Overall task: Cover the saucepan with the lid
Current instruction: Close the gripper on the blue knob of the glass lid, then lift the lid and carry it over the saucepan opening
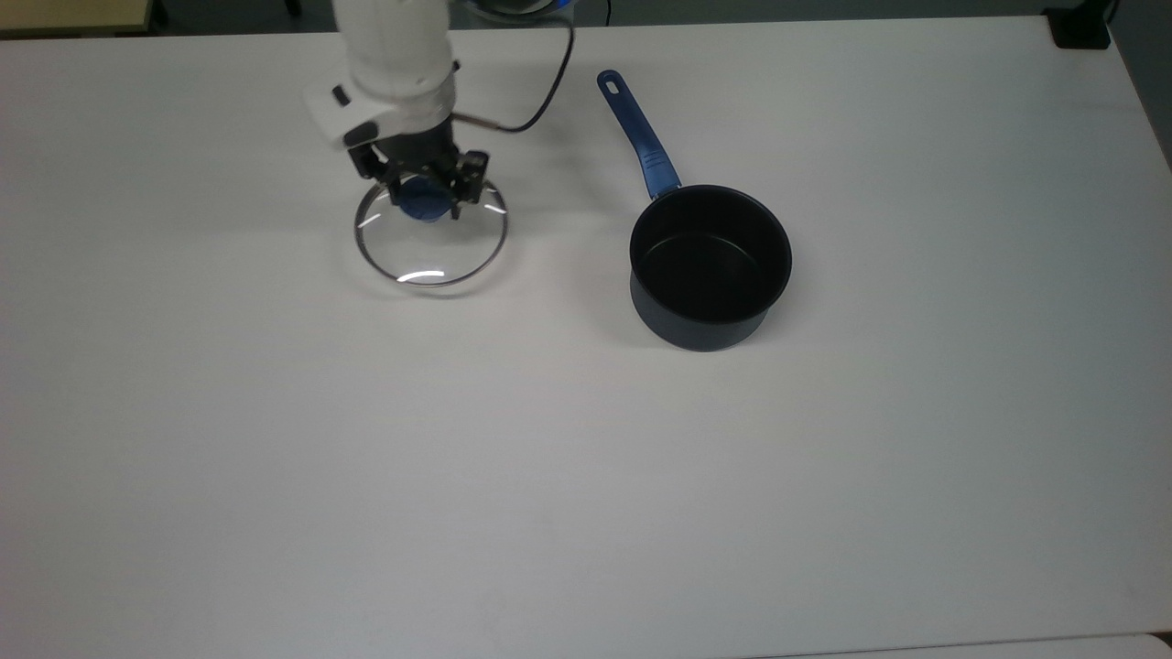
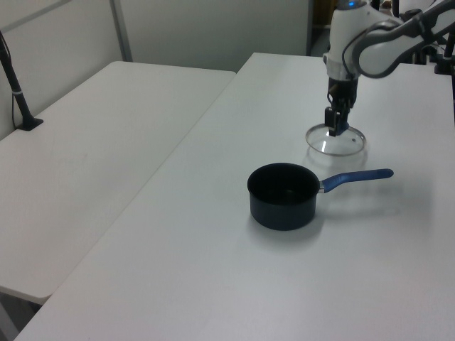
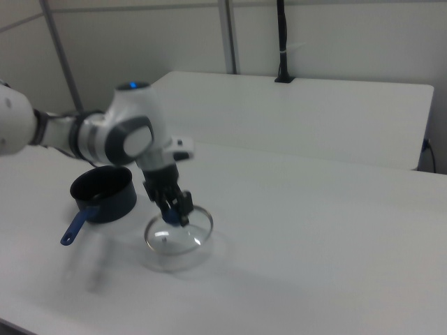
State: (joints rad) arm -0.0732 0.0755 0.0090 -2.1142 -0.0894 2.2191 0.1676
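The lid (image 1: 430,245), a clear glass disc with a steel rim, hangs a little above the white table, level. My gripper (image 1: 424,196) is shut on its blue knob (image 1: 422,203). The right view shows the lid (image 3: 179,232) lifted, its shadow on the table below, with the gripper (image 3: 177,211) above it. The left view has the lid (image 2: 335,141) under the gripper (image 2: 333,126). The saucepan (image 1: 710,265) stands upright and open to the top view's right of the lid, its blue handle (image 1: 638,134) pointing to the far edge. The same saucepan (image 2: 283,196) (image 3: 105,193) sits apart from the lid.
The white table (image 1: 586,476) stretches wide in front of the pan and lid. A black cable (image 1: 540,91) loops from the arm's wrist. A second white table (image 2: 92,135) adjoins on the left view's left, with a black post (image 2: 18,92) on it.
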